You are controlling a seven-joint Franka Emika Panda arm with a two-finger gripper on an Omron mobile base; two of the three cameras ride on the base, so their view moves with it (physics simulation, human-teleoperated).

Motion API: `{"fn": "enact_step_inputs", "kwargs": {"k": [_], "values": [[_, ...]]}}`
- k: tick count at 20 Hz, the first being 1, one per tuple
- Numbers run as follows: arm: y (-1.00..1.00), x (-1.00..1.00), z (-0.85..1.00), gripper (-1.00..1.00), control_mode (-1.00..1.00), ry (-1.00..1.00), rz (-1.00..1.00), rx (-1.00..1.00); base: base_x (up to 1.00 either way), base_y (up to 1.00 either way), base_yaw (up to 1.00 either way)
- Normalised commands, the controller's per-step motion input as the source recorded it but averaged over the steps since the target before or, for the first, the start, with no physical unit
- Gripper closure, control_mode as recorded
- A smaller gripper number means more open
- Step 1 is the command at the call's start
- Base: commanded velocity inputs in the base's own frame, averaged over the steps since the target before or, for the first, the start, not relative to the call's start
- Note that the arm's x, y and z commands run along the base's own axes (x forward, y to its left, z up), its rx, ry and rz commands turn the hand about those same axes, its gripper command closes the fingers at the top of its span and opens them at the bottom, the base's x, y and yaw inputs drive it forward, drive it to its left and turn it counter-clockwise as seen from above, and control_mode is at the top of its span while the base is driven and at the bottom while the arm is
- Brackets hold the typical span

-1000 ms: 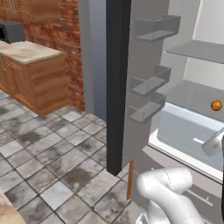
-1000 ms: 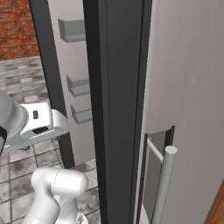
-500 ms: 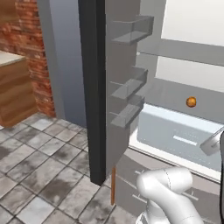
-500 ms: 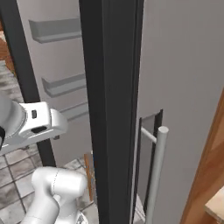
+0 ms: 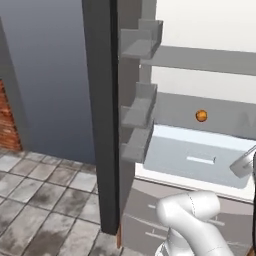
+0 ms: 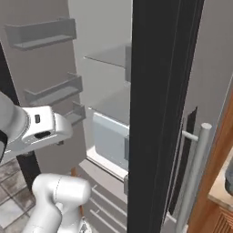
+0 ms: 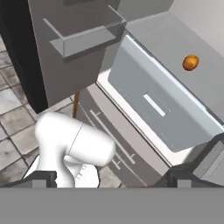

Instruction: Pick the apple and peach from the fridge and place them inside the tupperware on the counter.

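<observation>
Grey stone floor tiles [image 5: 45, 200] spread at the left of the left base view, before the open fridge [image 5: 102, 100]. Its dark door stands edge-on with bins on the inner side. Farther right, the peach [image 5: 201, 116] rests on a grey shelf above the pale drawer [image 5: 192, 157].

From the right base view, a silver handle [image 6: 193, 175] runs down the near door.

From the hand view, the gripper [image 7: 111, 180] points down at the drawer front; its tips are wide open. The peach sits at the upper right.
</observation>
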Motion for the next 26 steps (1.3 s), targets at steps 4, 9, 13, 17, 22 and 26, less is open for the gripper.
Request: {"fn": "enact_step_inputs", "kwargs": {"k": [4, 9, 13, 17, 22, 26], "values": [[0.00, 0.00, 0.00, -1.00, 1.00, 0.00, 0.00, 0.00, 0.21, 0.31, -0.45], [0.00, 0.00, 0.00, -1.00, 1.00, 0.00, 0.00, 0.00, 0.00, 0.07, -0.42], [0.00, 0.00, 0.00, -1.00, 1.00, 0.00, 0.00, 0.00, 0.01, 0.11, -0.41], [0.00, 0.00, 0.00, -1.00, 1.00, 0.00, 0.00, 0.00, 0.09, 0.29, -0.38], [0.00, 0.00, 0.00, -1.00, 1.00, 0.00, 0.00, 0.00, 0.18, 0.22, -0.29], [0.00, 0.36, 0.00, -1.00, -1.00, 0.00, -0.05, 0.00, 0.11, 0.02, -0.03]]}}
